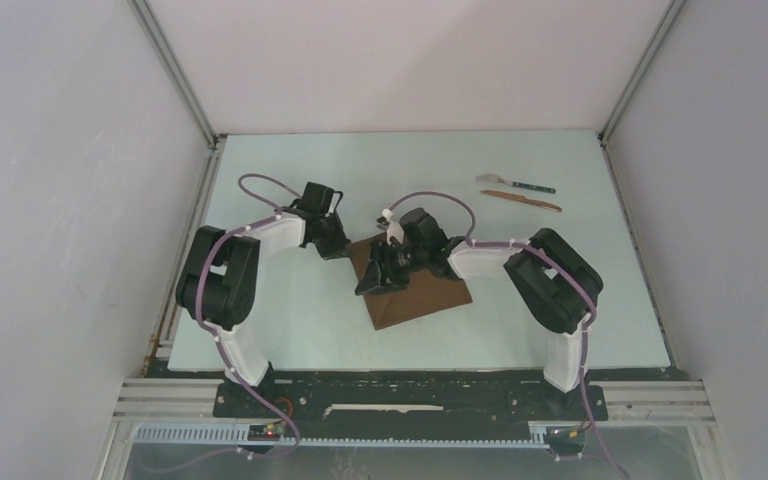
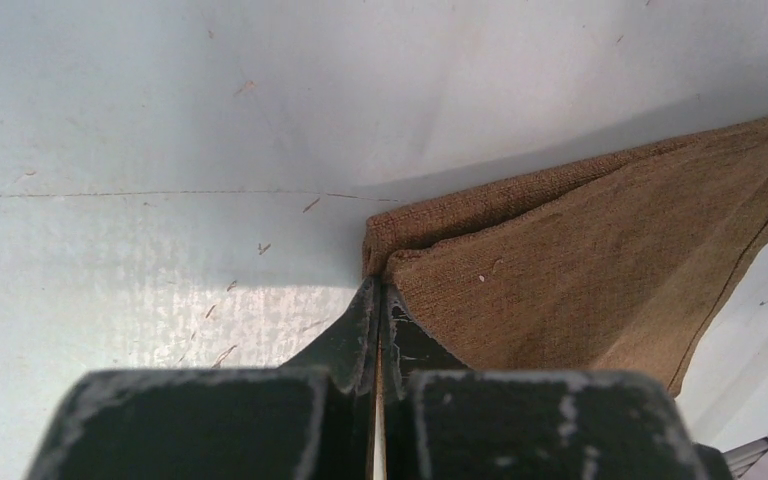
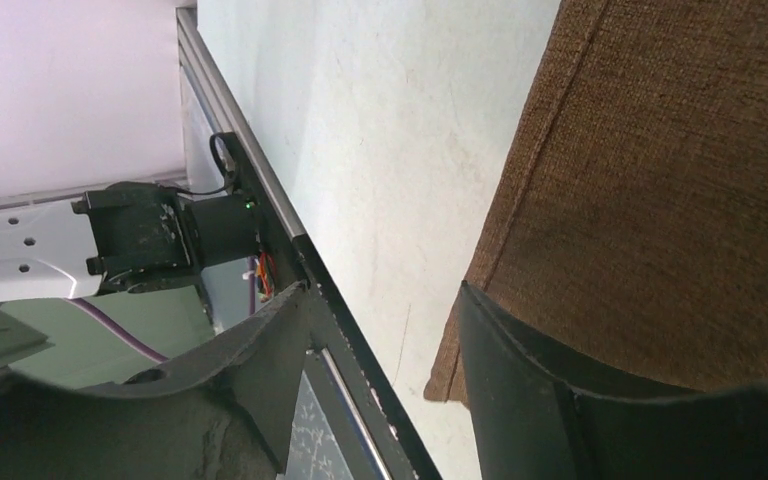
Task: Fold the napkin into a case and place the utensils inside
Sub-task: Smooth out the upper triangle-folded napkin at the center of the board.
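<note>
top view: only here does the whole layout show. the napkin (image 1: pixel 422 298) lies mid-table (image 1: pixel 290 320), a dark brown cloth turned cornerwise, its near part a flat wedge. the left gripper (image 1: pixel 338 247) sits at its far left corner and the right gripper (image 1: pixel 380 275) hangs over its left part. well apart, at the far right, lie a teal-handled piece (image 1: pixel 520 185) with a silver head and, just nearer, a thin brown stick (image 1: pixel 522 199), side by side

left wrist: close up, the napkin (image 2: pixel 580 260) is a coarse, tan-brown weave, two layers stacked at the corner with a stitched hem along the right edge. the left gripper (image 2: pixel 376 292) is closed, its scuffed black tips meeting right at that corner; whether cloth is pinched between them i cannot tell. the table (image 2: pixel 160 120) is pale, scratched and flecked with lint

right wrist: the right gripper (image 3: pixel 380 330) stands open. one finger (image 3: pixel 560 400) overlaps the napkin's (image 3: pixel 660 200) hemmed edge; the other sits off the cloth. an arm base (image 3: pixel 160 235) shows at the table's rail
</note>
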You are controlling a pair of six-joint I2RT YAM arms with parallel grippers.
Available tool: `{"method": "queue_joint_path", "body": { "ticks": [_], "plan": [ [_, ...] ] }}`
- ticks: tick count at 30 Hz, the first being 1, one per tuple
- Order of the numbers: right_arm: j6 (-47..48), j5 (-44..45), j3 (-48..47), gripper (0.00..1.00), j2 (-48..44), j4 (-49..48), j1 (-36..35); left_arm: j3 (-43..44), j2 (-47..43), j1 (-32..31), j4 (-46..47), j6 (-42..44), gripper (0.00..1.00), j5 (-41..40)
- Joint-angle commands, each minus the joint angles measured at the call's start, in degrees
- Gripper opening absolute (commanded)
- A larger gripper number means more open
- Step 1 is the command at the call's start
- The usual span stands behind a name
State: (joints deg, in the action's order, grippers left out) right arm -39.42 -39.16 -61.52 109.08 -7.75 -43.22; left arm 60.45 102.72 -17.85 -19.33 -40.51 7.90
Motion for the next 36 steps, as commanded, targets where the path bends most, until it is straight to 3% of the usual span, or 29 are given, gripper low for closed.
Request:
{"method": "queue_joint_path", "body": {
  "ticks": [1,13,21,30,33,36],
  "plan": [
    [-4.77,-4.33,2.07,0.65,1.95,-10.44,0.01,1.53,0.94,0.53,1.04,0.26,0.0,0.12],
    [-14.92,-8.34,15.38,0.64,8.72,-32.89,-0.2,1.88,4.13,0.65,1.42,-0.04,0.0,0.49],
    [-10.55,-8.21,14.9,0.66,-0.95,-24.6,-0.63,1.41,4.3,1.4,1.27,-0.14,0.0,0.45],
    [-10.49,-9.1,12.96,0.66,5.7,-25.62,-2.84,0.88,4.66,1.41,1.35,-0.49,0.0,0.67],
    [-11.21,-9.28,16.42,0.65,5.2,-28.25,-2.54,0.86,5.12,1.41,1.37,-0.71,0.0,0.63],
    [-8.09,-8.89,17.75,0.65,1.79,-23.44,-2.53,1.06,5.67,1.5,1.4,-0.73,0.0,1.08]
  ]
}}
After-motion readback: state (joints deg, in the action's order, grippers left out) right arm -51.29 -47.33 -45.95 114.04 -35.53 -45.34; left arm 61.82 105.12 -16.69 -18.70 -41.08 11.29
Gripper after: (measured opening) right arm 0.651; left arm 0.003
